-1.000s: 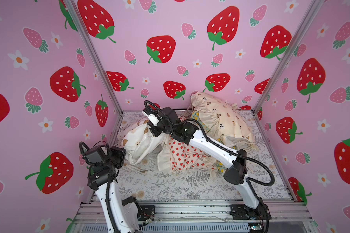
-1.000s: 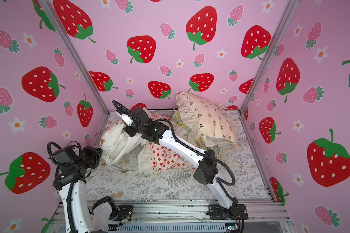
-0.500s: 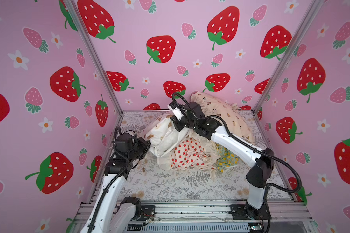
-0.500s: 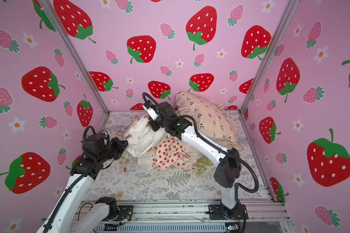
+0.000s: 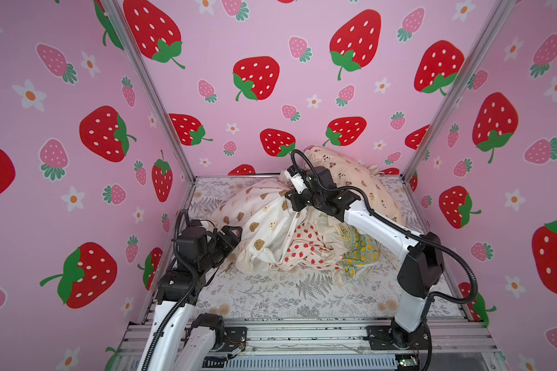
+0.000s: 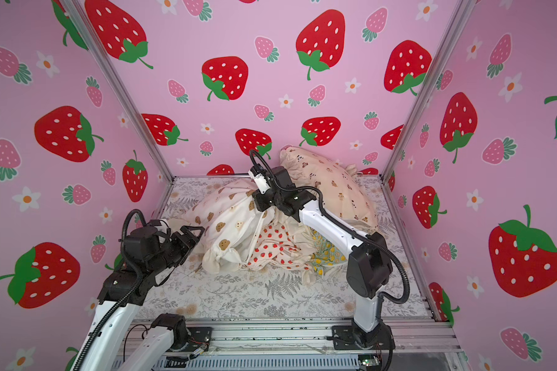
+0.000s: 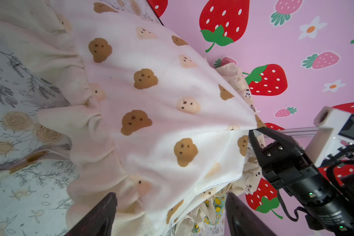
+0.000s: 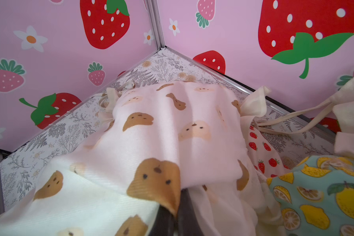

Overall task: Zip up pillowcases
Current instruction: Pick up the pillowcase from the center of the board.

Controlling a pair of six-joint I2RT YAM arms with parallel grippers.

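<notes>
Presently the right gripper (image 7: 257, 132) is pressed together on a gathered fold of the cookie-print pillowcase (image 5: 264, 225). It holds that fold raised, so the cloth hangs in a tent down to the sheet. The left gripper (image 5: 233, 236) has its jaws spread wide and empty, just beside the ruffled lower edge of the same case. No zip or slider can be made out in any view. In my judgement the step in hand is a fresh hold by the left arm, to draw the open edge taut. That hold should take a single layer at the hem, not the ruffle, and lie opposite the raised fold so the seam runs straight between the two holds. The strawberry-print pillowcase (image 5: 306, 247) lies crumpled, touching and partly under the raised case, and could be caught by mistake. The lemon-print pillowcase (image 5: 360, 247) is bunched next to it, beneath the right arm. The beige bear-print pillowcase (image 5: 360, 180) rests plump against the back wall. All four sit on the grey fern-print sheet (image 5: 303, 295), which lies flat with its near half bare. Pink strawberry-patterned walls (image 5: 270, 64) enclose three sides, and an aluminium rail (image 5: 303, 334) carries both arm bases in front.
</notes>
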